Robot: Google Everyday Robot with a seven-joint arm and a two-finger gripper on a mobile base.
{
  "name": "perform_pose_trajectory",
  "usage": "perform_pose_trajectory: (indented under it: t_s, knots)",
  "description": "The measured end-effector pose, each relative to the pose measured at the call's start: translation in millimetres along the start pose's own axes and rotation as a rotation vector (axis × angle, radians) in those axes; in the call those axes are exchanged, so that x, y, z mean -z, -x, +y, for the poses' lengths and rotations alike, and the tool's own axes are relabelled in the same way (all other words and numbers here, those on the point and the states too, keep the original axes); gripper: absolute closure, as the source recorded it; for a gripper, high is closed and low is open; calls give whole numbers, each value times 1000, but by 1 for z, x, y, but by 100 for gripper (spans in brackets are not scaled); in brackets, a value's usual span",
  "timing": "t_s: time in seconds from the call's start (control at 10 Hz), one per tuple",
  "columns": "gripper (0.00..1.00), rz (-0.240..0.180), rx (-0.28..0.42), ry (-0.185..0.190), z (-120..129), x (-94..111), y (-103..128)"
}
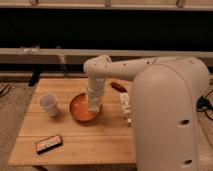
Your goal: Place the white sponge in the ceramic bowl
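Nothing legible: white marks on the dark device (49, 143) (front-left corner) are unreadable. The gripper (94, 106) hangs over the ceramic bowl (77, 108).

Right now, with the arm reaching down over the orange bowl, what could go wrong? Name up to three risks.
1. The gripper sits well above the ceramic bowl, off its centre; going lower might tip it.
2. The white sponge cannot be made out, so a release might catch the rim.
3. The white bottle lies close beside the bowl; a sideways retreat could knock it.
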Motion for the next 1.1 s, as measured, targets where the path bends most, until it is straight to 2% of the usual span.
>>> perform_pose_trajectory:
  t_s: [0.1,0.3,0.4,0.7,0.9,1.1]
  knots:
    - [92,-15,17,-5,-5,-9,-8]
    - [72,-43,30,-16,-7,-32,-16]
    - [62,-49,31,-22,-6,-37,-17]
    - [32,-55,40,-50,-12,-34,-11]
    - [20,-59,64,-58,-24,-33,-6]
    - [20,-61,92,-62,-36,-34,-3]
